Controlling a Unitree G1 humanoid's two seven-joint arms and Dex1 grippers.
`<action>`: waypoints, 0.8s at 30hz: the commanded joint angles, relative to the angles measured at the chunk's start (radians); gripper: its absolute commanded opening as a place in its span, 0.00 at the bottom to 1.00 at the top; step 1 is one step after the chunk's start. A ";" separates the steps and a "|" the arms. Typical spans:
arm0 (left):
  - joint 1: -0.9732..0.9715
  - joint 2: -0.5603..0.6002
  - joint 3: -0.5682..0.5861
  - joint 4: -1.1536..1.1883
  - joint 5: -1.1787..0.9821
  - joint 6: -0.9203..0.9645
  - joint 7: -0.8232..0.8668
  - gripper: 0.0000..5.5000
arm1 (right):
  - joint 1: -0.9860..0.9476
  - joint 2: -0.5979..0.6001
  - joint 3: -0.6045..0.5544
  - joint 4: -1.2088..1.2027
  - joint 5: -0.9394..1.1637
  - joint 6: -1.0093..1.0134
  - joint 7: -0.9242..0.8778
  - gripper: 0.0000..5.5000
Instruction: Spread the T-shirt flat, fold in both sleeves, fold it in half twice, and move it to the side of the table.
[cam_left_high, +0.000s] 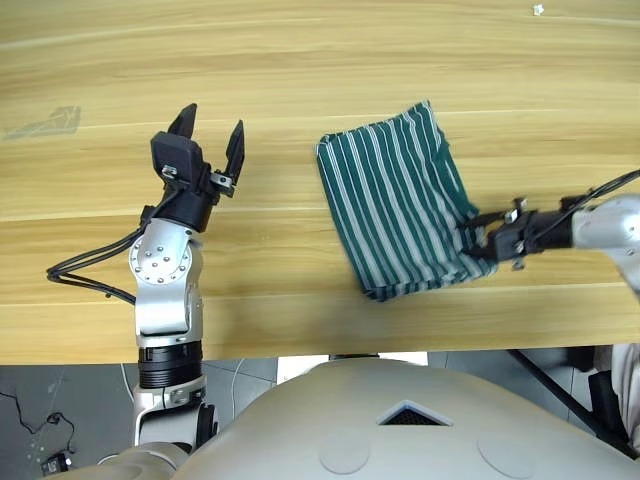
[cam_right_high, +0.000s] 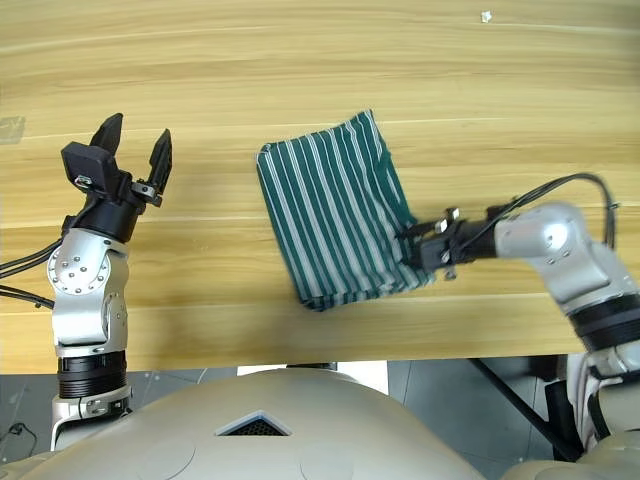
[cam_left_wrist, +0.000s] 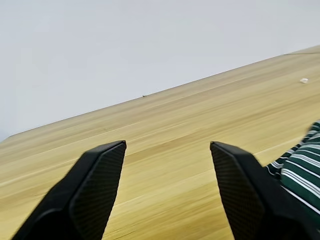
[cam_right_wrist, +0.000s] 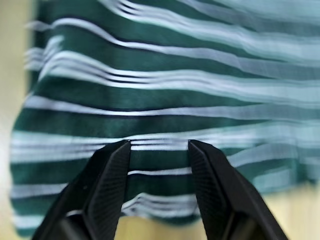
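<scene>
The T-shirt (cam_left_high: 398, 203), green with white stripes, lies folded into a small rectangle on the wooden table (cam_left_high: 300, 60), right of centre. My right gripper (cam_left_high: 478, 238) is low at the shirt's near right edge. In the right wrist view its fingers (cam_right_wrist: 111, 186) stand apart, and the striped cloth (cam_right_wrist: 165, 85) lies just beyond the tips. My left gripper (cam_left_high: 211, 132) is open over bare wood, well to the left of the shirt, with nothing in it. The left wrist view has the shirt's corner (cam_left_wrist: 300, 167) past one finger (cam_left_wrist: 240, 190).
A small white scrap (cam_left_high: 538, 10) lies at the table's far right. A faint grey mark (cam_left_high: 45, 122) is on the wood at the far left. The table's front edge (cam_left_high: 300, 352) runs just below the shirt. Black cables (cam_left_high: 85, 270) hang by the left arm.
</scene>
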 joint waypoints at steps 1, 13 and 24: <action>0.026 -0.003 -0.013 -0.018 0.010 0.000 -0.006 0.57 | 0.073 0.066 0.026 -0.052 -0.058 0.029 -0.022 0.39; 0.046 0.019 -0.040 -0.032 0.022 -0.039 -0.048 0.57 | 0.111 0.208 -0.033 -0.068 -0.020 0.004 -0.123 0.39; 0.122 0.219 -0.060 -0.008 0.249 -0.233 -0.125 0.57 | 0.189 0.301 -0.201 -0.131 0.103 -0.093 -0.238 0.39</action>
